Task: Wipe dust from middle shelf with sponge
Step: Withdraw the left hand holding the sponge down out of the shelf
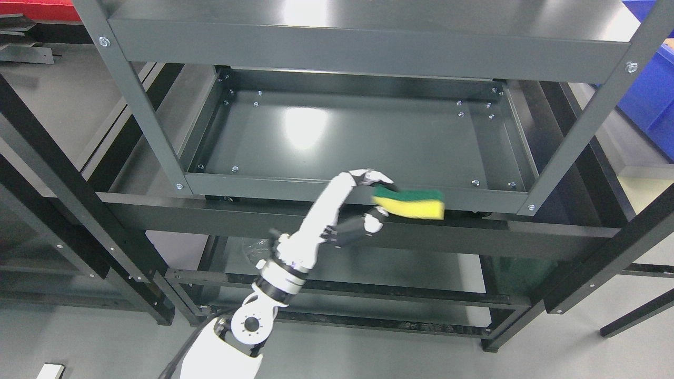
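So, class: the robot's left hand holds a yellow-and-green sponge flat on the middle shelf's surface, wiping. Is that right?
Not quite. The left hand does hold the yellow-and-green sponge, but the head view shows it at the dark grey metal middle shelf's front edge, not on its surface.

dark grey metal rack (363, 52), seen from above.
middle shelf (342, 137) is a shallow tray with a raised lip, bolted at the corners and along the edges; its surface is bare and glossy, with a bright glare patch left of centre. top shelf (368, 16) sits above it, also glossy, with glare. angled corner posts run down at left and right. a lower shelf (379, 273) shows beneath the front rail. rack stands on a grey floor (105, 342); a small white object (50, 371) lies on the floor at lower left.
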Controlling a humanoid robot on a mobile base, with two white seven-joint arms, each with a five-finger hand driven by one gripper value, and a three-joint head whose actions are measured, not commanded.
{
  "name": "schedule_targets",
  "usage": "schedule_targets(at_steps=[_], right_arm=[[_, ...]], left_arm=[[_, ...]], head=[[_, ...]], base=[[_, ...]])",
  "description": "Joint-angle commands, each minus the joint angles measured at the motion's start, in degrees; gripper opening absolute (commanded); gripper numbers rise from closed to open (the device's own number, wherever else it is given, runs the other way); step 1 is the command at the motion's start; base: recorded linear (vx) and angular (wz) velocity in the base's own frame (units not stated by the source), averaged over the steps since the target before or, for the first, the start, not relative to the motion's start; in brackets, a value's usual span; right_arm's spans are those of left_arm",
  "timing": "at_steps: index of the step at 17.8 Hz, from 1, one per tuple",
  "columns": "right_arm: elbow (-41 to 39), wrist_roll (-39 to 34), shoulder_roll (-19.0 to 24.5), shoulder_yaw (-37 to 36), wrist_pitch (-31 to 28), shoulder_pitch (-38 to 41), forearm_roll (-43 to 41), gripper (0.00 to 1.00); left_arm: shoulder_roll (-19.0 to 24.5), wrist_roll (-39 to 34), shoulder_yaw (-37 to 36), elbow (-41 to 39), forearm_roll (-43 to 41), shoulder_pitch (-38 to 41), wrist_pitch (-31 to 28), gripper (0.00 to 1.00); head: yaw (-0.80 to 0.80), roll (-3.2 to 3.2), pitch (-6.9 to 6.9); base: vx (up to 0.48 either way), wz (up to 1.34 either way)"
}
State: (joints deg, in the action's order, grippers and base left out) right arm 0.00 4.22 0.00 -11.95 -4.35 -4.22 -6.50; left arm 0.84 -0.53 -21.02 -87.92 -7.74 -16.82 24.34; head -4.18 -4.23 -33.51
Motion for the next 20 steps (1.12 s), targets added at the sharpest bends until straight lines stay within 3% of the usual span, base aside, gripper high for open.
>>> schedule_targets(at_steps=[1, 6, 20], right_arm=[[-1.0, 0.0, -1.0, 0.0, -0.04, 0.0, 0.0, 1.0], [-1.0, 0.0, -1.0, 0.0, -0.04, 0.0, 0.0, 1.0], [-1.0, 0.0, -1.0, 0.08, -0.04, 0.0, 0.0, 1.0]], left_arm=[[0.16, -1.75, 19.96, -6.63, 6.06, 11.88, 0.44, 0.0], [0.16, -3.6, 25.84, -9.64, 10.63, 15.15, 0.36, 0.0], [0.16, -3.51, 24.97, -9.81, 13.19, 14.01, -4.3, 0.0]], head=[[0.0, 0.0, 0.0], [0.0, 0.0, 0.0], [0.0, 0.0, 0.0]], base=[[0.0, 0.0], [0.0, 0.0], [0.0, 0.0]])
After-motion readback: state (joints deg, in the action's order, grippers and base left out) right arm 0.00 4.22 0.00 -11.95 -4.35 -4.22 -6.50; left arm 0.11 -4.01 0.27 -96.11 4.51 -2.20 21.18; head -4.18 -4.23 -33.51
